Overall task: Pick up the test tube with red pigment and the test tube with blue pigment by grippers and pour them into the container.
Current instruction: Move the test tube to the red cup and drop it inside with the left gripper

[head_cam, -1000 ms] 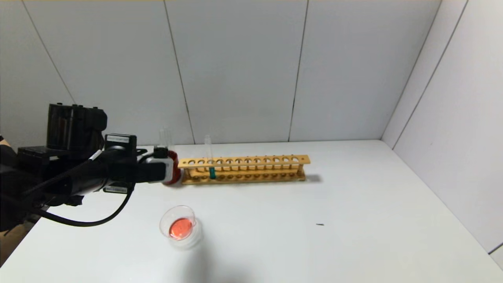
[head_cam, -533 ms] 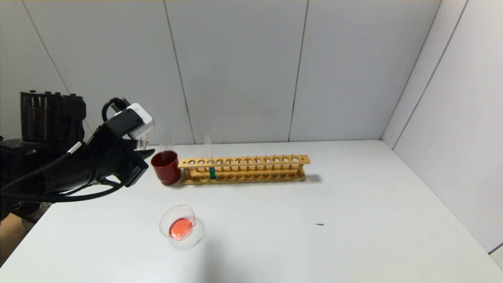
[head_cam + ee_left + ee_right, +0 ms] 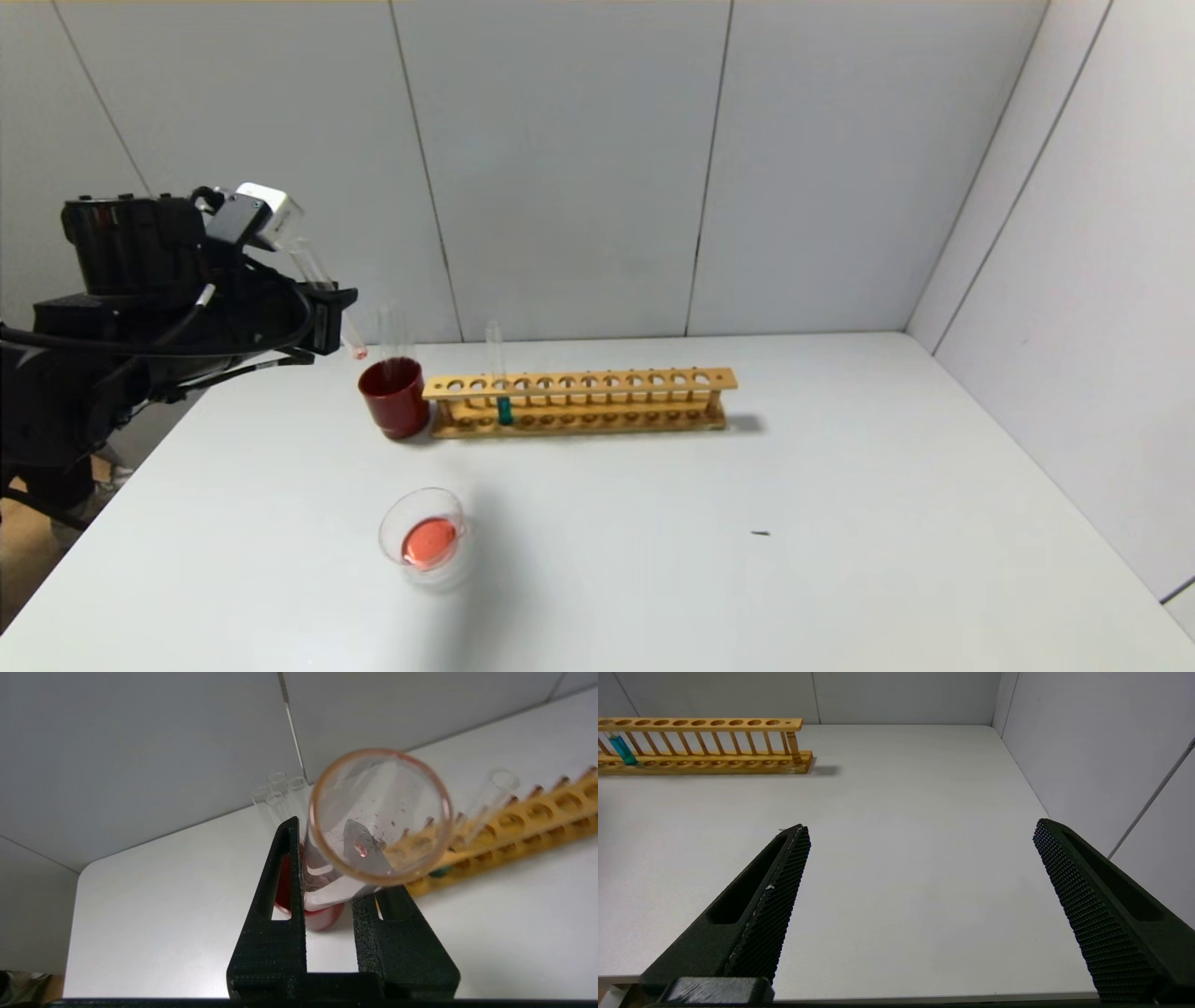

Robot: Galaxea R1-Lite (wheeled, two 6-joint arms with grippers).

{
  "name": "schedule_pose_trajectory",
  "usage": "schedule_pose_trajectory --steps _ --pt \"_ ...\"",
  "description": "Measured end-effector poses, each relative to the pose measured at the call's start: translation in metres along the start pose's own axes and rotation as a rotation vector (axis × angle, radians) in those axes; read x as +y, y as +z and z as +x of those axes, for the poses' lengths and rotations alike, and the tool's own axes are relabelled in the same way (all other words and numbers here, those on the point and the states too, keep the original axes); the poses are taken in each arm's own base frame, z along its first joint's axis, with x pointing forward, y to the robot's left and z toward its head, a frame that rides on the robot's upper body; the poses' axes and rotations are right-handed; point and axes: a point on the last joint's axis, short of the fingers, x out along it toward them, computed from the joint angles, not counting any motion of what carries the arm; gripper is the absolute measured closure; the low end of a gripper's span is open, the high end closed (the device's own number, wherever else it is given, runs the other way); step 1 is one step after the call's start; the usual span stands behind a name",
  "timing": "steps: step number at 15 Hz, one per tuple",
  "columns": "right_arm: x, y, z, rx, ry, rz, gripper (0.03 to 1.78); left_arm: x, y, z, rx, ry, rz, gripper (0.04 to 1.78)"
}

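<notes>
Left wrist: end effector [image 3: 327, 896] grips red-pigment tube [image 3: 378, 816].

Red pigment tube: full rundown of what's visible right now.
The test tube with red pigment is slim clear glass, nearly drained: only a reddish trace at its rounded bottom and specks on the inner wall. The left gripper clamps it, raised and tilted, bottom end above and left of the red cup. In the left wrist view its open mouth faces the camera.

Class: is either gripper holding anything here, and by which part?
The left gripper grips the test tube with red pigment around the middle of its shaft. The right gripper holds nothing.
</notes>
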Motion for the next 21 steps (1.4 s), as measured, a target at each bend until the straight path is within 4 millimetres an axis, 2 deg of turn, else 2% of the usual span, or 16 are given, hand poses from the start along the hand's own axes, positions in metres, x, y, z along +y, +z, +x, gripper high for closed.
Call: schedule_pose_trajectory --steps 5,12,16,21 --pt "0.0 0.0 0.0 0.0 0.0 0.0 0.06 0.005 -0.022 0.041 0.046 0.0 -0.074 1.49" --pt "0.0 0.0 0.0 0.0 0.0 0.0 0.06 0.024 -0.065 0.077 0.119 0.045 -0.115 1.49" --pt "0.0 0.0 0.0 0.0 0.0 0.0 0.06 0.026 -0.085 0.091 0.144 0.051 -0.151 1.49" --pt "0.0 0.0 0.0 0.0 0.0 0.0 0.06 0.026 -0.094 0.097 0.164 0.049 -0.154 1.44"
